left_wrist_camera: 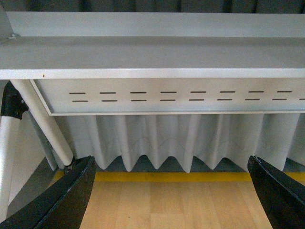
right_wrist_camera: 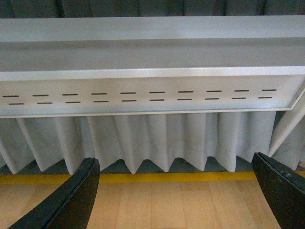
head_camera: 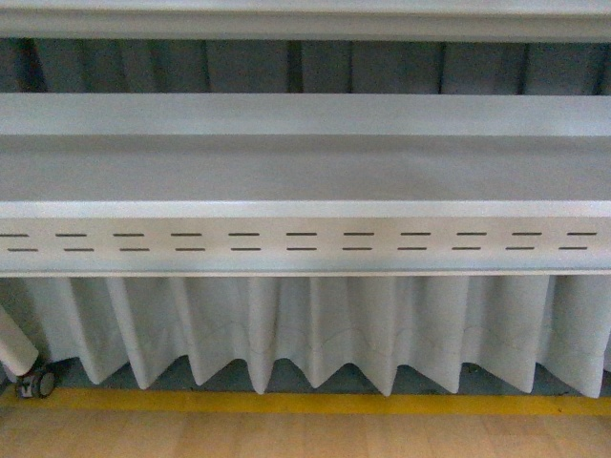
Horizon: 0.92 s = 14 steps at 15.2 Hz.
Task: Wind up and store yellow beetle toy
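The yellow beetle toy is out of view in all three views. In the left wrist view my left gripper is open, its black fingers spread wide over bare wooden floor with nothing between them. My right gripper is likewise open in the right wrist view, its dark fingers far apart above the wood floor and holding nothing. Neither arm shows in the front view.
A grey metal shelf unit with a slotted front panel spans the front view. A white pleated curtain hangs below it. A yellow floor line borders the wooden floor. A white leg with a caster stands at left.
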Available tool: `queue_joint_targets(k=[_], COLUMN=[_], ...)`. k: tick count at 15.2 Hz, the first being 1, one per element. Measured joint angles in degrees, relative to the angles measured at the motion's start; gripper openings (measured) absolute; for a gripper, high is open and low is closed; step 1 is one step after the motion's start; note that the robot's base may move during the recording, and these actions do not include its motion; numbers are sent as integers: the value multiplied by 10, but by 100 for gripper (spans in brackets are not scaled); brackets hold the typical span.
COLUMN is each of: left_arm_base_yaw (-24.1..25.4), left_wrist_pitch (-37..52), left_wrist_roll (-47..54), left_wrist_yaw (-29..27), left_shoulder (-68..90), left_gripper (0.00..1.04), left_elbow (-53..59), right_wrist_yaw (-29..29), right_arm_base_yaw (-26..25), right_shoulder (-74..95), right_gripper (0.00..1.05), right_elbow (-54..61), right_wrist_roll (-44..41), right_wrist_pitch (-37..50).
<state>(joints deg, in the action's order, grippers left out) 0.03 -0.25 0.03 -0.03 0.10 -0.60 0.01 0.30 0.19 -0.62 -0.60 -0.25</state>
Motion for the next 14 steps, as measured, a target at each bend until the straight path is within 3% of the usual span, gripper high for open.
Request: queue_joint_targets(k=[14], left_arm_base_yaw=[0], left_wrist_pitch=[0], left_wrist_roll=[0], left_wrist_yaw=[0], left_shoulder=[0], left_gripper=[98], left_elbow=[0], right_wrist_yaw=[0], right_arm_base_yaw=[0], right_shoulder=[0], right_gripper=[98], right_elbow=[0], right_wrist_roll=[0], right_wrist_pitch=[0])
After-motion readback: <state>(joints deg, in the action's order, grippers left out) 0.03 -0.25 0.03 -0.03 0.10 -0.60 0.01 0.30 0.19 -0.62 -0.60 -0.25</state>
